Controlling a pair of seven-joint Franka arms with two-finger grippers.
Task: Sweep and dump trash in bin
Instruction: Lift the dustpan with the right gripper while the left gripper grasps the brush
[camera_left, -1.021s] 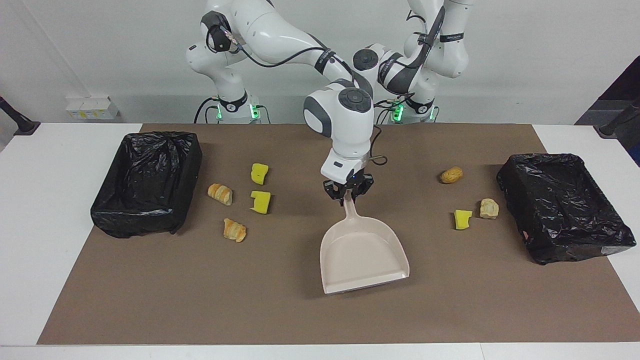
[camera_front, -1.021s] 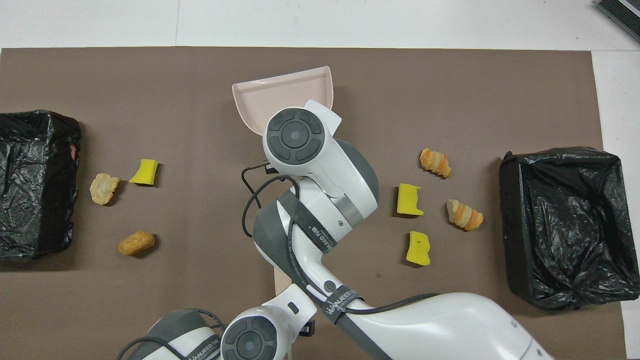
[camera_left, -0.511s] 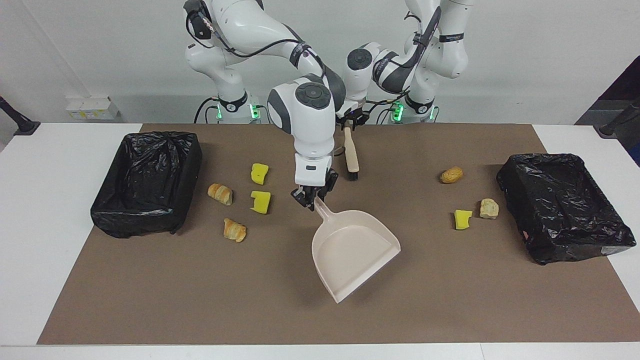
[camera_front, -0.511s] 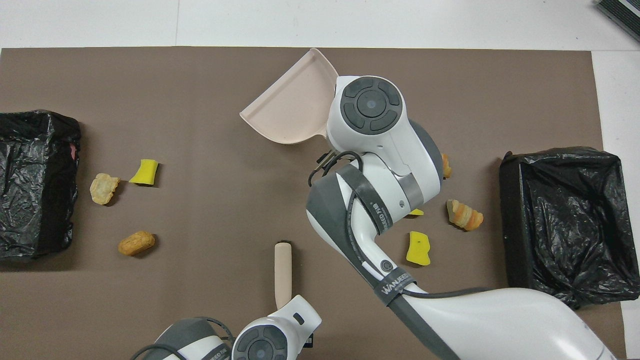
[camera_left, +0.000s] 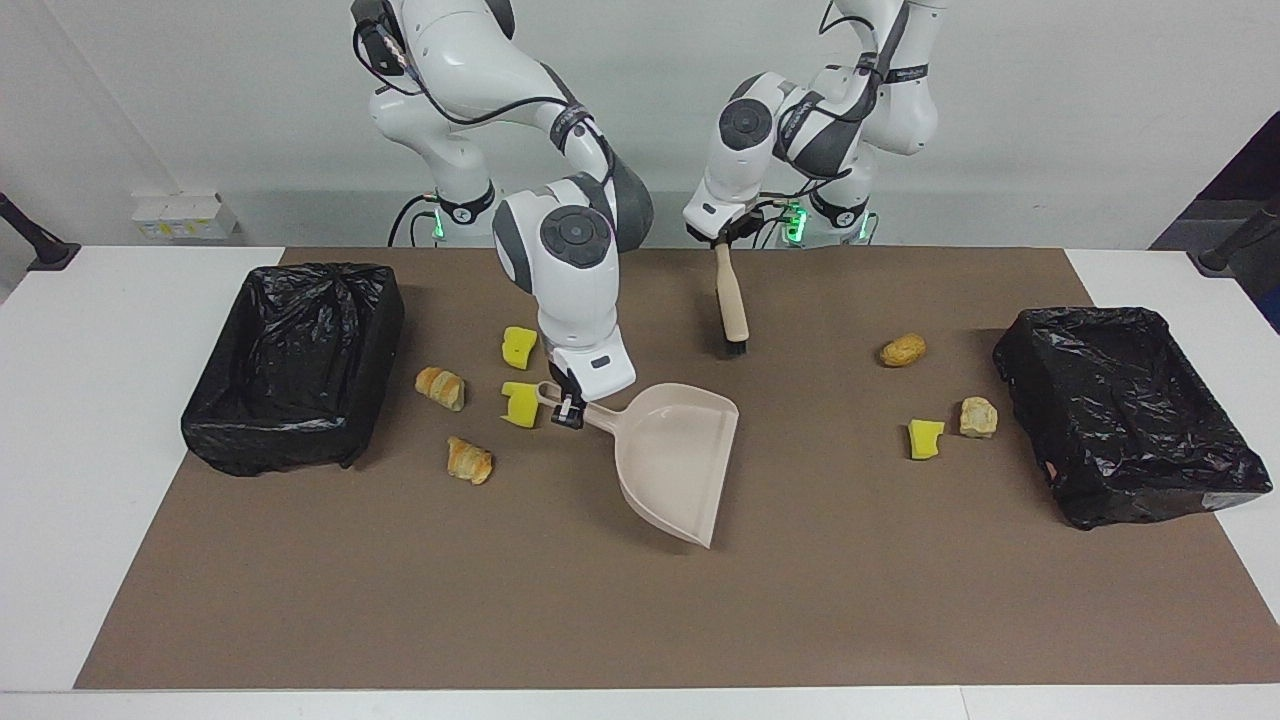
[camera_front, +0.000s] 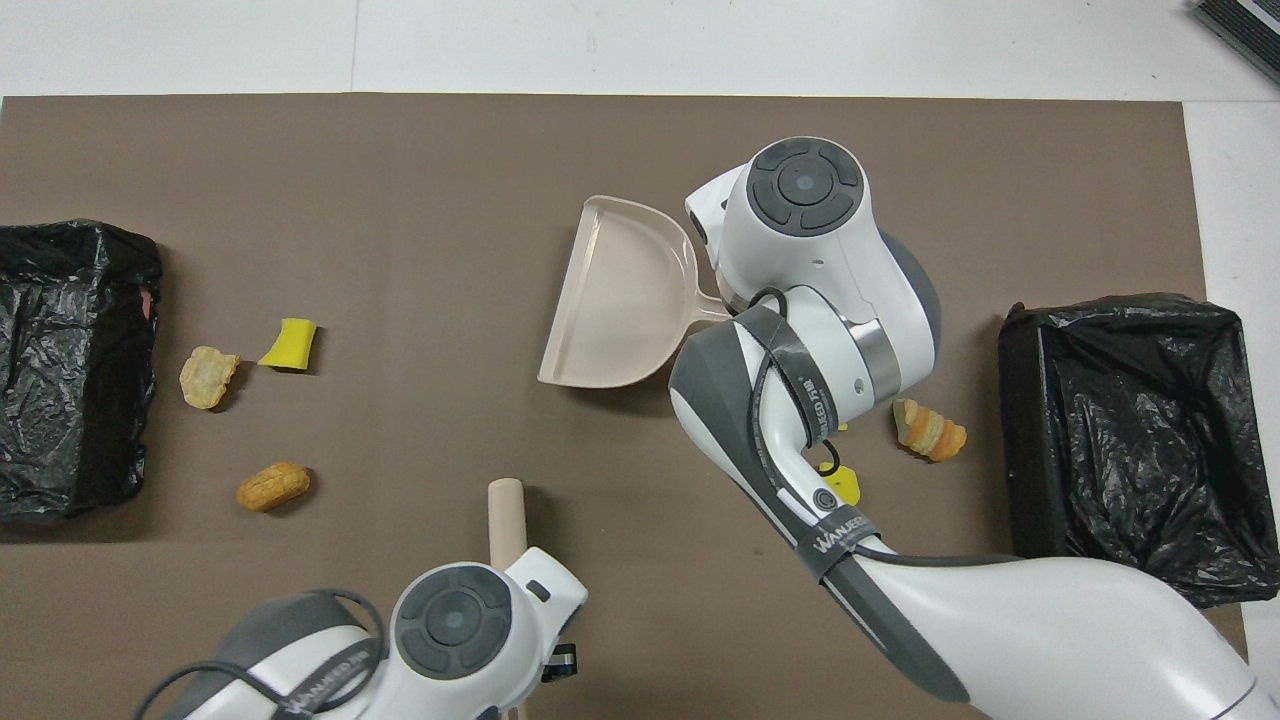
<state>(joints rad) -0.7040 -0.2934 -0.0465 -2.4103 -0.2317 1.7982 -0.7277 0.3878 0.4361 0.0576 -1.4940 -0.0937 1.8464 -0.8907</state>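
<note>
My right gripper (camera_left: 568, 405) is shut on the handle of the beige dustpan (camera_left: 675, 455), held low over the mat with its mouth turned toward the left arm's end. Trash lies beside that handle: two yellow sponge chunks (camera_left: 519, 347) (camera_left: 521, 404) and two croissant pieces (camera_left: 441, 387) (camera_left: 469, 460). More trash sits toward the left arm's end: a brown lump (camera_left: 903, 349), a yellow chunk (camera_left: 926, 438) and a bread piece (camera_left: 978, 416). My left gripper (camera_left: 718, 240) is shut on the brush (camera_left: 733, 310), bristles pointing down at the mat. A black-lined bin (camera_left: 295, 430) stands at the right arm's end.
A second black-lined bin (camera_left: 1130, 500) stands at the left arm's end of the brown mat (camera_left: 400, 600). In the overhead view the right arm (camera_front: 800, 330) covers some of the yellow chunks beside it. White table borders the mat on every side but the arms' side.
The right gripper swung the dustpan toward the right arm's end and turned its mouth sideways. The left gripper shut on the brush handle and shifted it toward the left arm's end.
</note>
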